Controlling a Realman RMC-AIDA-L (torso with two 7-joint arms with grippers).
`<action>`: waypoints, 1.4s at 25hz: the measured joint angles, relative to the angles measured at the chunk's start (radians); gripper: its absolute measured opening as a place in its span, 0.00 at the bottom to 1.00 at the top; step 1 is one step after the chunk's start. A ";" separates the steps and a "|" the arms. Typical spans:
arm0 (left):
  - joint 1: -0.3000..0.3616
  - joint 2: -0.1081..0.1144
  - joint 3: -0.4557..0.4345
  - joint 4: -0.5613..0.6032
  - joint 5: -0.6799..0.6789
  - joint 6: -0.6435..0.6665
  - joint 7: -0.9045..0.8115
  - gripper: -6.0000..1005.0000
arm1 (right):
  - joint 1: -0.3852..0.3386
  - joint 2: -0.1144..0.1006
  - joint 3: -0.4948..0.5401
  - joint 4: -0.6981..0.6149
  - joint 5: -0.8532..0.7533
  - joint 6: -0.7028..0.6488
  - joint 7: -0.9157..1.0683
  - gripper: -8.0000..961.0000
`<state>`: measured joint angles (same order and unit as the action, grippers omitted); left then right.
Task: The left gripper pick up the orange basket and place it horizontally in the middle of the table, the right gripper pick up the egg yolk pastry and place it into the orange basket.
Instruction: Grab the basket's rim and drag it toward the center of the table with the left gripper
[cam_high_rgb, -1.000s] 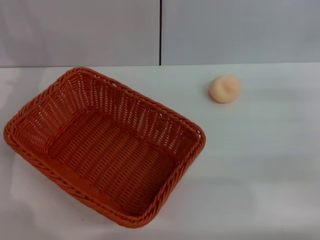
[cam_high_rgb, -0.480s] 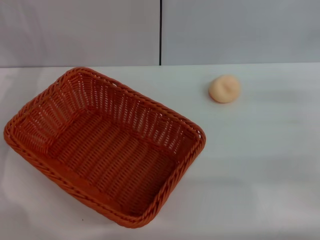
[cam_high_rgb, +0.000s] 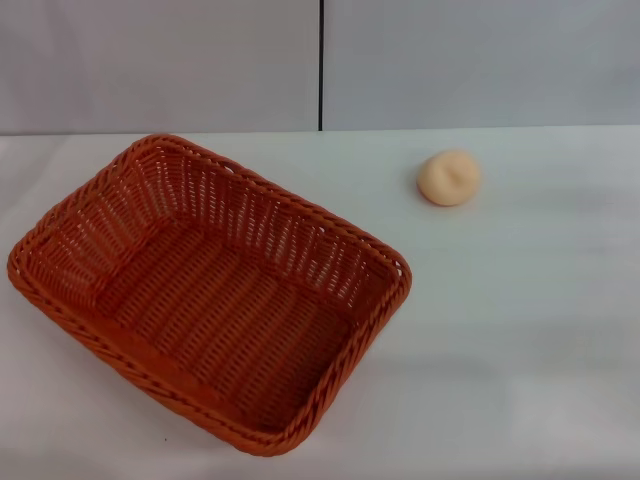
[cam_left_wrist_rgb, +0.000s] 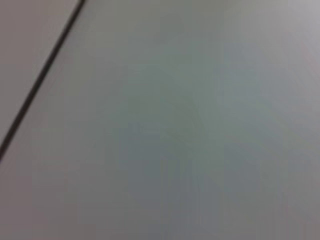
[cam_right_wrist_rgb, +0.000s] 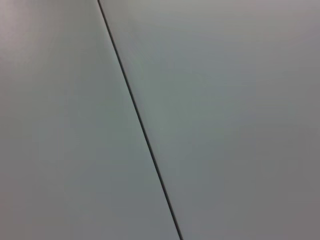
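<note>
The orange basket lies on the white table at the left, empty and turned at a slant, one corner toward the table's front edge. The egg yolk pastry sits alone on the table at the back right, well apart from the basket. Neither the left gripper nor the right gripper shows in the head view. Both wrist views show only a grey wall panel with a dark seam.
A grey panelled wall with a vertical seam stands behind the table's far edge. Bare tabletop stretches to the right of the basket and in front of the pastry.
</note>
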<state>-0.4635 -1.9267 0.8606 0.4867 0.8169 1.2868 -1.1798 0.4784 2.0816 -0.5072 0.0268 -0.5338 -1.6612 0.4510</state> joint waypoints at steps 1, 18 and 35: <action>0.032 0.043 0.000 0.128 0.162 0.006 -0.185 0.66 | -0.003 0.000 0.004 0.002 0.000 0.000 0.000 0.69; -0.186 0.093 -0.047 0.698 1.436 0.378 -1.068 0.66 | -0.004 0.000 0.013 0.005 0.000 0.050 0.000 0.70; -0.268 0.031 -0.049 0.601 1.790 0.424 -1.080 0.66 | 0.002 0.000 0.013 0.006 0.000 0.114 0.004 0.70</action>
<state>-0.7314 -1.8953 0.8114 1.0880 2.6070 1.7105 -2.2596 0.4805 2.0817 -0.4940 0.0332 -0.5338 -1.5469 0.4554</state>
